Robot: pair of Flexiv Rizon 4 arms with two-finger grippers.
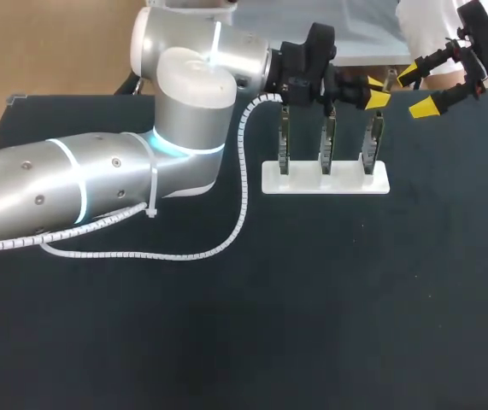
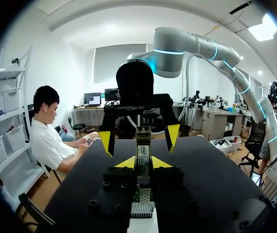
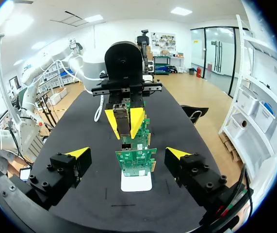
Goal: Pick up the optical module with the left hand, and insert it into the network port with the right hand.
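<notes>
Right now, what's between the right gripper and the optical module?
A bare gap in the head view, right gripper to optical module; the right wrist view shows the nearest circuit board just below it.

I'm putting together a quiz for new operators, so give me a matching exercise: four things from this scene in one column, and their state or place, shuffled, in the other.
Things:
1. left gripper
2. right gripper
3. circuit boards
4. white base

States:
A. lies flat on the table
B. open, holding nothing
C. shut on the optical module
D. stand upright in a row

Pairs: 1-C, 2-B, 3-D, 4-A.
</notes>
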